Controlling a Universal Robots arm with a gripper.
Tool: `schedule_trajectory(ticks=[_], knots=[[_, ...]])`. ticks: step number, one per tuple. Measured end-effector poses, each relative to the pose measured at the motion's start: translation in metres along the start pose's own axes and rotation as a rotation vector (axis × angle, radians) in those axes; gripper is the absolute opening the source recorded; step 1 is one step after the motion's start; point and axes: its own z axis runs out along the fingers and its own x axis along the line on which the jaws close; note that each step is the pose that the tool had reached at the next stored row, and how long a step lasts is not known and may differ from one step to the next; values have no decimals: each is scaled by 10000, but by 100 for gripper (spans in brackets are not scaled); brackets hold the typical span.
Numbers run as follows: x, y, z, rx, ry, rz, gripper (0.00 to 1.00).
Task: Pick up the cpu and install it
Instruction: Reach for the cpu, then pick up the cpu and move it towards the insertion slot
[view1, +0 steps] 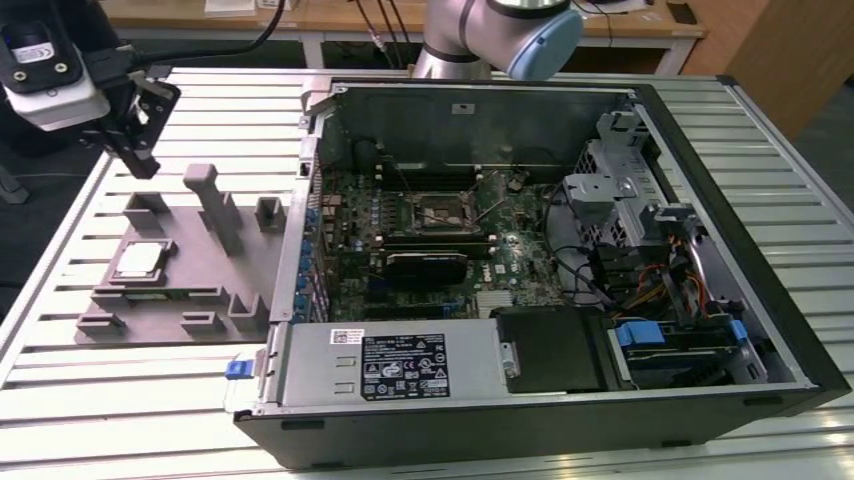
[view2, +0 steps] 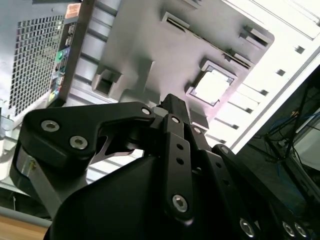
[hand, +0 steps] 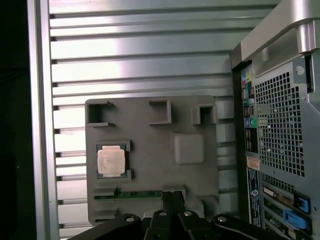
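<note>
Gripper is hovering clenched and empty over the grey fixture tray, where the cpu is lying flat in its pocket. I'm judging it light, stiff, fragile underneath, best pinched by opposite edges.

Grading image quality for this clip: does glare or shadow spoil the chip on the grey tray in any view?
Second wrist view: the small square silvery-topped cpu is blown near white by glare. First wrist view: bright, edges clear. Exterior view: evenly lit on the grey plastic fixture tray.
</note>
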Motion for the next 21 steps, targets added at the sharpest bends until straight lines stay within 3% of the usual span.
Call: schedule_trajectory(ticks=[6, 21], knots=[[151, 23, 59, 0, 0, -2, 11], [184, 58, 81, -2, 1, -1, 11]])
